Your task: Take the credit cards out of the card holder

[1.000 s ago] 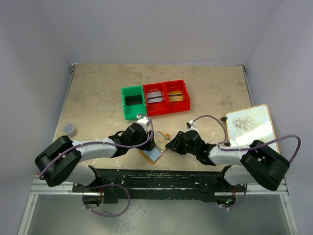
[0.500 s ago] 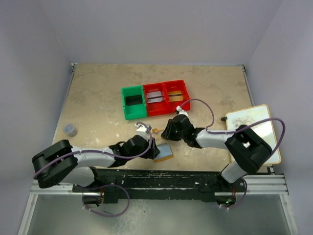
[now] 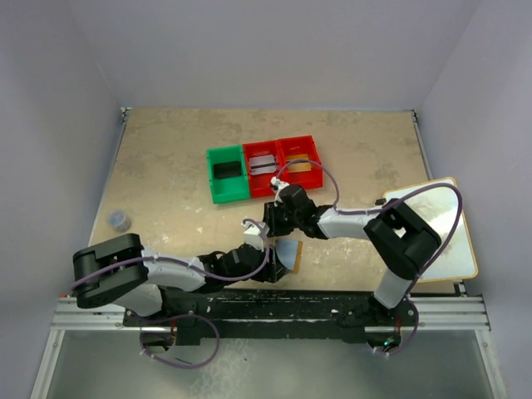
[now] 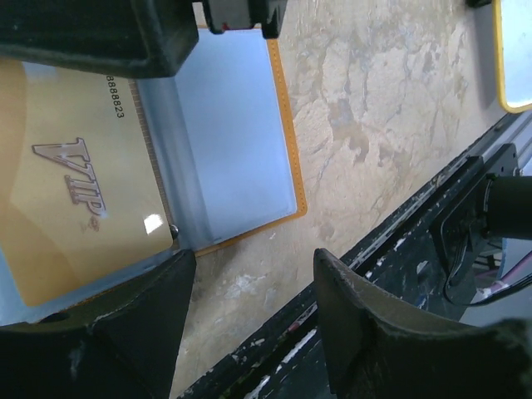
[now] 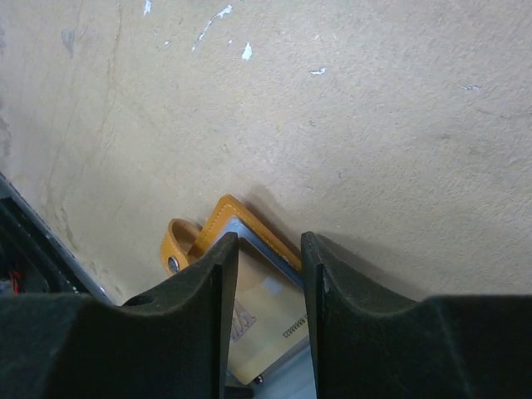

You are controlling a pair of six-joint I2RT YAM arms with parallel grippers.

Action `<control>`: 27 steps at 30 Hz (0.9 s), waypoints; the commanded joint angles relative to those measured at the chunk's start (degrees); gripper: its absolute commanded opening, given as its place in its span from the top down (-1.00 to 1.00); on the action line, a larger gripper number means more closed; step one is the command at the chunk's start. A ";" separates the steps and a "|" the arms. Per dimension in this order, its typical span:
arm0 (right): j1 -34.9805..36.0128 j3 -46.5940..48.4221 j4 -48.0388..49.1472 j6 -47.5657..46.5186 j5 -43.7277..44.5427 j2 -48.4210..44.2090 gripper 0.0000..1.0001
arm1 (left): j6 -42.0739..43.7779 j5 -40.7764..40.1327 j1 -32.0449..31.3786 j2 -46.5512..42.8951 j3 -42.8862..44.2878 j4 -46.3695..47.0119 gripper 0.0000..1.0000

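Near the desk's front edge, centre | card holder [image 3: 285, 253] lies open | gold card [image 4: 75, 191] sits in its pocket | left gripper [image 4: 249, 332] spread wide beside it | right gripper [image 5: 268, 245] narrowly parted over its corner | partway, I'd say: other cards [image 3: 263, 164] lie in red bins [image 3: 281, 189]

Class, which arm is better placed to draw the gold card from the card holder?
Probably right: the right fingers straddle the gold card; the left fingers stand open at the card holder's edge.
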 commanded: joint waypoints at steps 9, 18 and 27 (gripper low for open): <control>-0.57 -0.36 -12.06 0.75 15.30 -17.17 0.04 | 1.94 -8.47 0.02 -15.96 -1.14 -16.04 -0.24; -0.32 -19.71 3.41 19.76 9.26 -28.21 0.10 | 11.19 -8.22 12.35 -19.26 5.33 -30.44 -0.31; 0.29 -26.98 14.92 25.35 4.51 -29.77 0.16 | 17.84 -3.89 17.11 -8.34 14.67 -29.39 -0.30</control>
